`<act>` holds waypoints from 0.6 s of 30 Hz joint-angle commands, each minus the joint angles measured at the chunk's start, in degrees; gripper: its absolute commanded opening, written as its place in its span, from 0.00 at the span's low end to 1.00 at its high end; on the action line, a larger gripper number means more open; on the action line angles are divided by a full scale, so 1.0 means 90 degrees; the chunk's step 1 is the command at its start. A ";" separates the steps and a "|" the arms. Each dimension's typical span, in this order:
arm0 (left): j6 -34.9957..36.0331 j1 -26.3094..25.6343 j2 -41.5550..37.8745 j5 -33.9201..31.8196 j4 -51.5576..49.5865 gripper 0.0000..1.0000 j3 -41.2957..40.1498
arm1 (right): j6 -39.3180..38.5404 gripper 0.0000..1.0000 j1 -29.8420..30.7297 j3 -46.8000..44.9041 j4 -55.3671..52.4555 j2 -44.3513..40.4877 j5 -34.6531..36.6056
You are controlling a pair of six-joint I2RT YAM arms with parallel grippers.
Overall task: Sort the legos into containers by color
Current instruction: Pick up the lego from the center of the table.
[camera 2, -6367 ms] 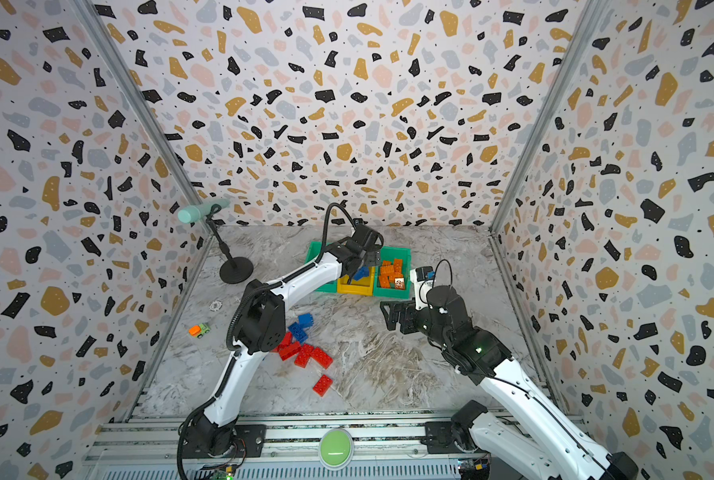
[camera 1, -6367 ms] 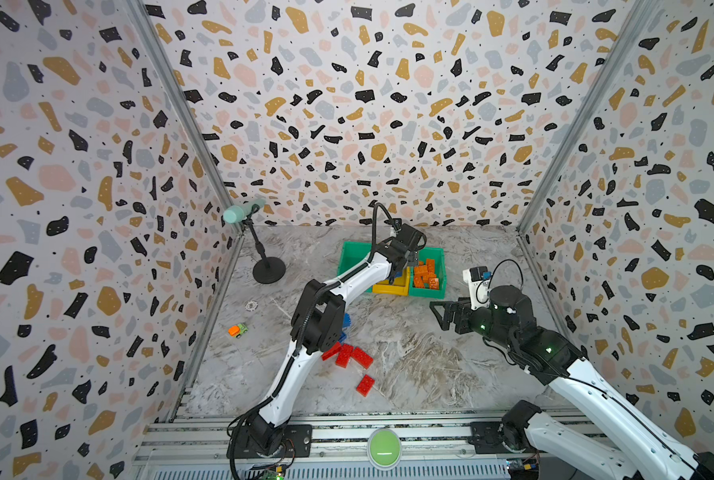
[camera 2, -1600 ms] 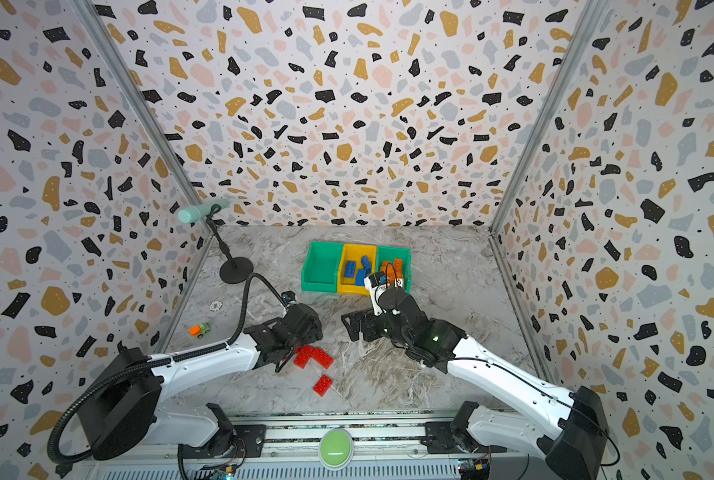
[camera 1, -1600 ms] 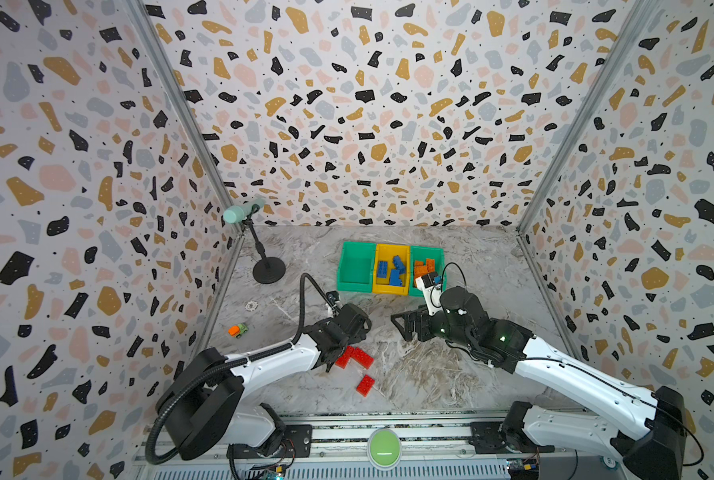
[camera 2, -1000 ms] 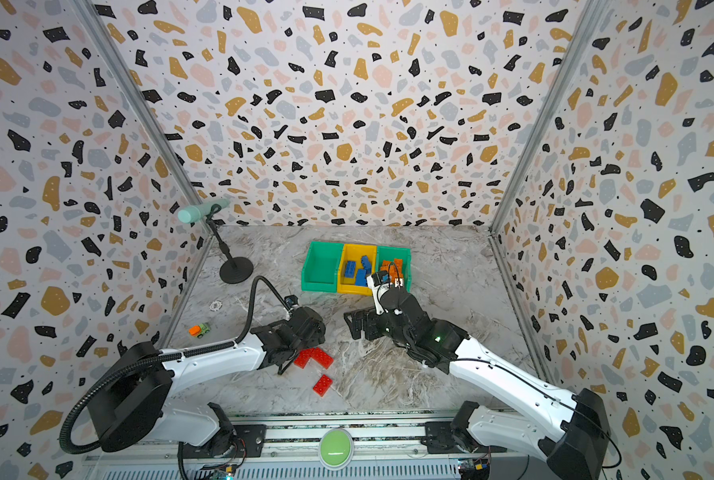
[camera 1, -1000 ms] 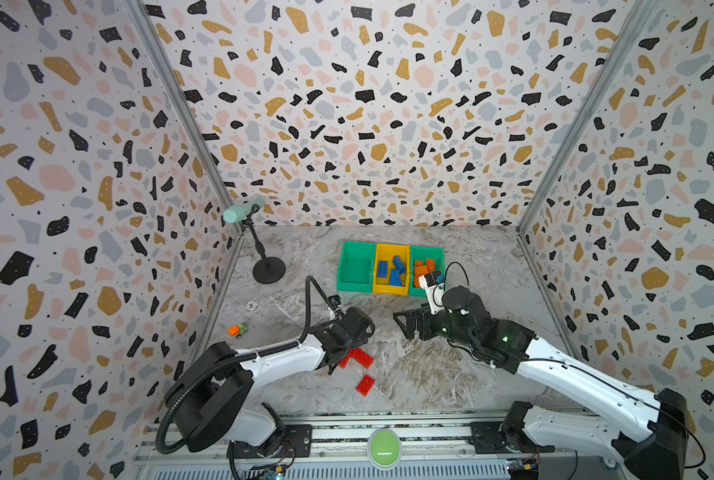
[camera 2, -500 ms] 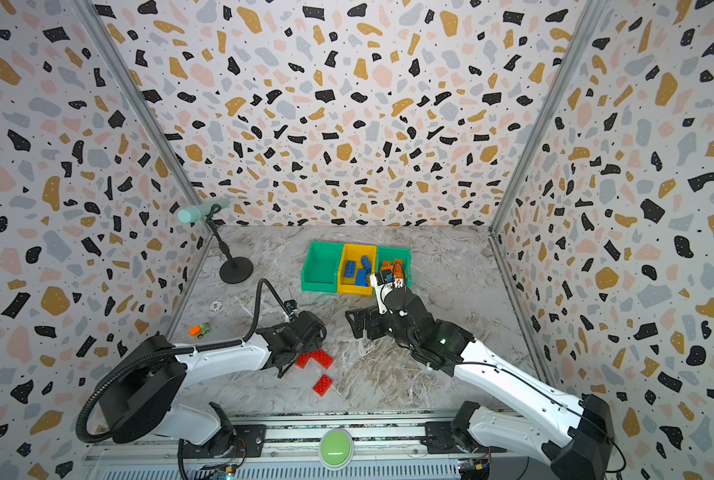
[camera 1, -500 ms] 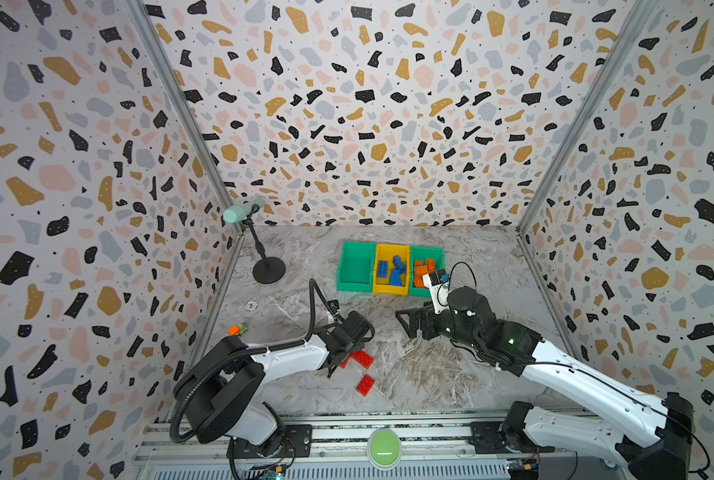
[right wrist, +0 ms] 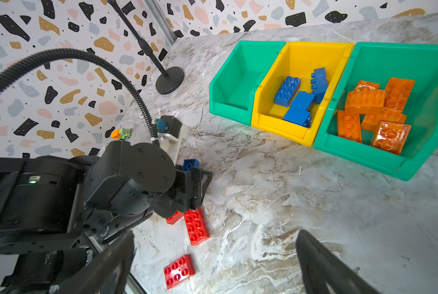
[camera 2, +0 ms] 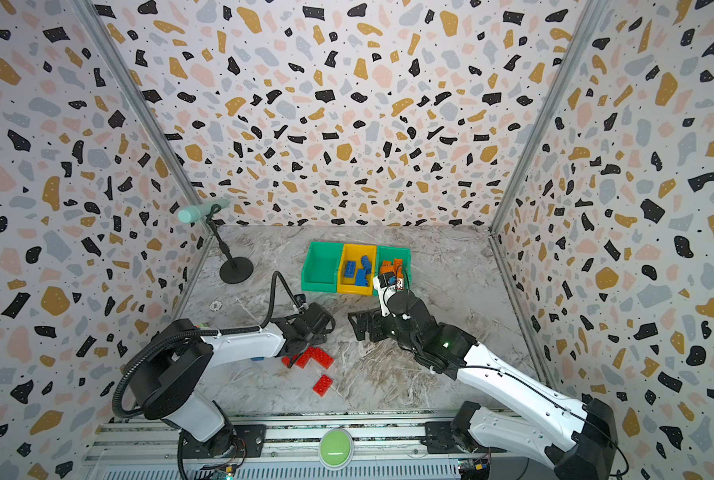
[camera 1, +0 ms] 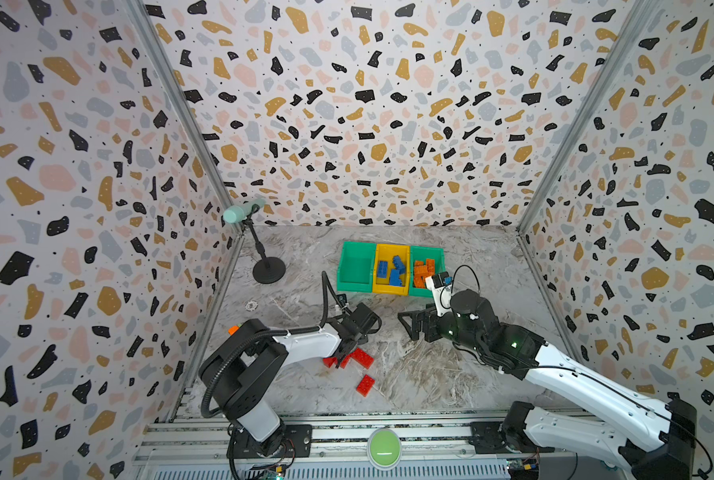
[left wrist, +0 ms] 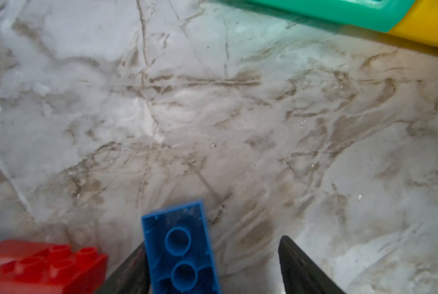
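Observation:
My left gripper (left wrist: 214,244) hangs low over the table with a blue lego (left wrist: 181,250) between its jaws. The brick lies against one finger (left wrist: 131,267), and a gap still shows to the other finger (left wrist: 299,264). The same blue lego (right wrist: 190,165) peeks out of the left gripper (camera 1: 349,345) in the right wrist view. Three red legos (camera 1: 361,358) (camera 1: 365,384) (right wrist: 173,217) lie just beside it. My right gripper (right wrist: 215,249) (camera 1: 413,328) stands open and empty, right of the left one. The containers sit in a row: an empty green one (camera 1: 349,286), a yellow one (camera 1: 390,291) with blue legos, and a green one (right wrist: 391,58) with orange legos.
A black microphone stand (camera 1: 269,270) stands at the back left. A small orange-and-green toy car (right wrist: 121,133) sits by the left wall. The left arm's cable (right wrist: 72,57) arches over the table. A green button (camera 1: 383,442) is on the front rail.
The left jaws have narrowed around the blue lego. The left arm has moved a long way towards the red legos, and the right gripper has drifted slightly towards the containers.

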 commanded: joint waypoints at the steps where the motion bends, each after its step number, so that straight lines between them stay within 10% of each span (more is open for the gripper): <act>1: 0.0210 0.0027 0.0168 -0.0023 -0.0160 0.73 0.0147 | 0.0030 0.99 0.0012 -0.0087 -0.0060 -0.0180 0.0133; 14: 0.0265 0.0020 0.0235 -0.0160 -0.0466 0.28 0.0118 | -0.0078 0.99 -0.0037 -0.0082 0.0022 -0.0136 0.0162; 18: 0.0378 0.0017 0.0215 -0.0419 -0.0680 0.27 0.0406 | -0.0090 0.99 -0.0042 -0.0050 0.0023 -0.0097 0.0112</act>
